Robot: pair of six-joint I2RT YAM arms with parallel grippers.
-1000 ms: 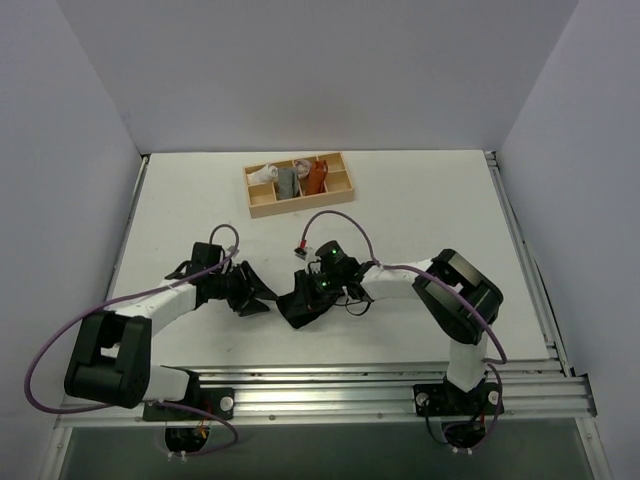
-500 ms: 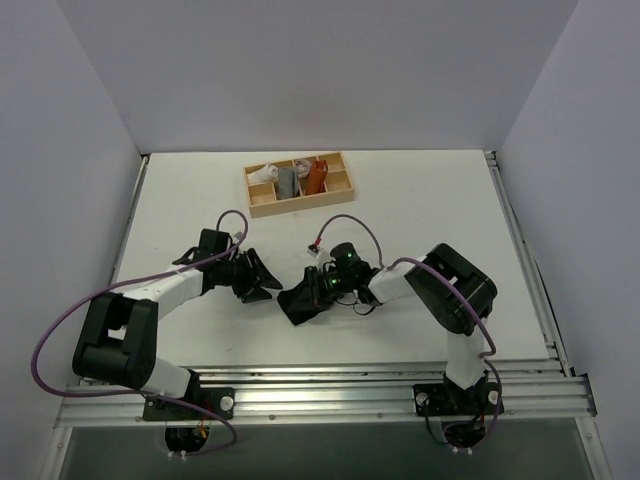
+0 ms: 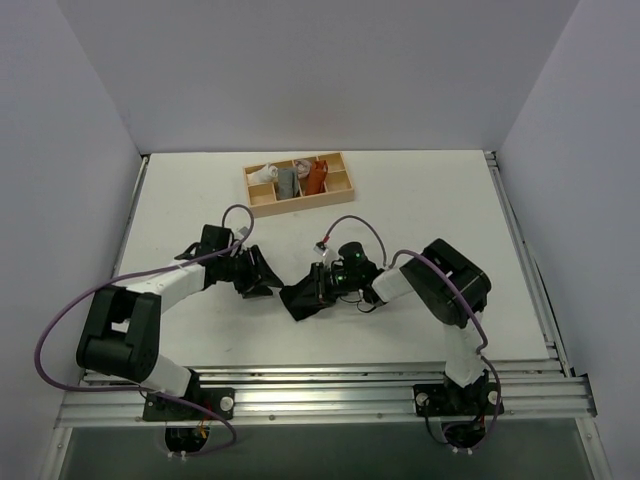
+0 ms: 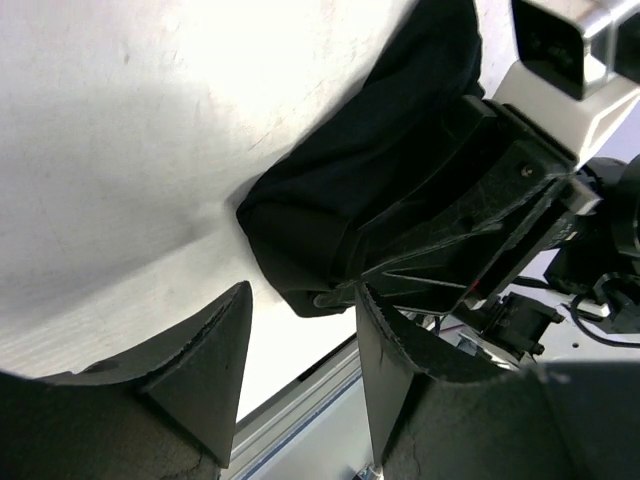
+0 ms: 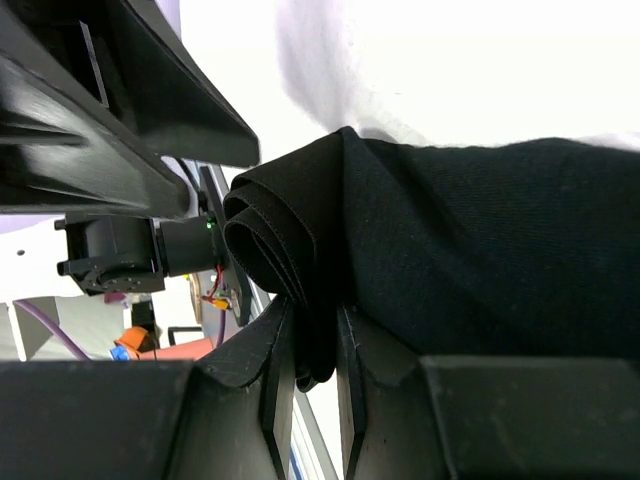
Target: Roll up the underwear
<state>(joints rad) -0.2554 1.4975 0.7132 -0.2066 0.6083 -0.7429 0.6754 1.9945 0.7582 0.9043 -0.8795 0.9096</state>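
Note:
The black underwear (image 3: 303,300) lies bunched on the white table between the two arms. My right gripper (image 3: 320,287) reaches in from the right and is shut on a rolled fold of it; in the right wrist view the fingertips (image 5: 275,365) pinch layered black cloth (image 5: 300,270). My left gripper (image 3: 262,274) stands open just left of the garment, apart from it. In the left wrist view its fingers (image 4: 205,355) frame bare table, with the underwear (image 4: 330,215) just beyond and the right gripper's body on the cloth.
A small wooden tray (image 3: 335,157) stands at the back centre, holding a white roll (image 3: 265,174), a grey roll (image 3: 288,182) and an orange-brown roll (image 3: 316,177). A metal rail (image 3: 350,380) runs along the near table edge. White walls close in left and right.
My left gripper has swung away from the near edge, staying open. The right wrist has shifted slightly right, still gripping the cloth.

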